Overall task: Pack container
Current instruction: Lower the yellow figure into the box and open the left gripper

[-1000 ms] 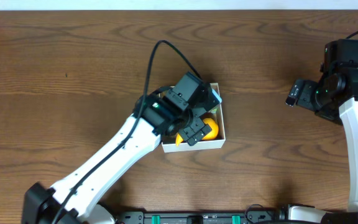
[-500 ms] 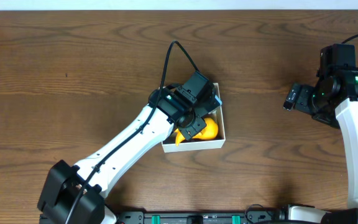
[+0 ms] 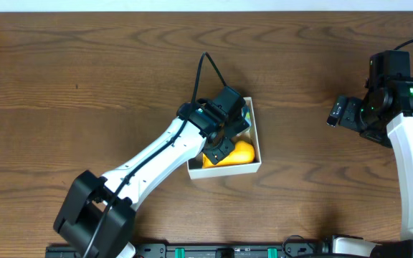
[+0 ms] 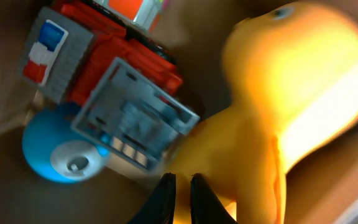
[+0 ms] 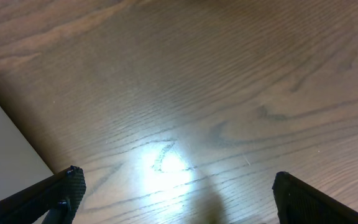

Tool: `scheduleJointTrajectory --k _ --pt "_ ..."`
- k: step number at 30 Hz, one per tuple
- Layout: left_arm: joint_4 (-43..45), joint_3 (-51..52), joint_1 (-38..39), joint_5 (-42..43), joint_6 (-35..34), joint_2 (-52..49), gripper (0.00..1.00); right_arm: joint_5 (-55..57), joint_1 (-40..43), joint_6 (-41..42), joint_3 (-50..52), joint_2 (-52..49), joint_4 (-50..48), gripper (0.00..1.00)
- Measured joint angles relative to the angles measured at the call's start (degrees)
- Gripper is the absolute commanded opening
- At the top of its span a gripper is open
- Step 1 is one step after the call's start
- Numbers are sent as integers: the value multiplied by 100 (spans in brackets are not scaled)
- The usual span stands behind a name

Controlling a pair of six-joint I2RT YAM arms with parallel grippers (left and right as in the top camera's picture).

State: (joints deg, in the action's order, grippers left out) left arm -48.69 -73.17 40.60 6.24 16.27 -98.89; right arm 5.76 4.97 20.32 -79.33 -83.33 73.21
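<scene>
Sitting mid-frame in the overhead view, the container (image 3: 228,170) already holds a yellow toy (image 4: 291,93), a red-grey toy (image 4: 104,74) and a blue ball (image 4: 45,146). The left gripper (image 4: 180,186) is inside it, clenched on nothing; the right gripper (image 5: 179,193) hangs wide open over the table (image 5: 197,93) at right. Packing seems nearly done.

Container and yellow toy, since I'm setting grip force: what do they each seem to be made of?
The container looks like thin matte paperboard: flat white walls with sharp corners and, in the left wrist view, a dull brown floor. The yellow toy seems smooth plastic or soft vinyl, rounded with a bright sheen; which of the two cannot be told.
</scene>
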Motion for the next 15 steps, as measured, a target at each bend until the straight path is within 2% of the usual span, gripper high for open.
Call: scheduleJointTrajectory --k 15 --pt "-50 52 -24 238 -144 -114 9 0 0 0 0 0 -4 99"
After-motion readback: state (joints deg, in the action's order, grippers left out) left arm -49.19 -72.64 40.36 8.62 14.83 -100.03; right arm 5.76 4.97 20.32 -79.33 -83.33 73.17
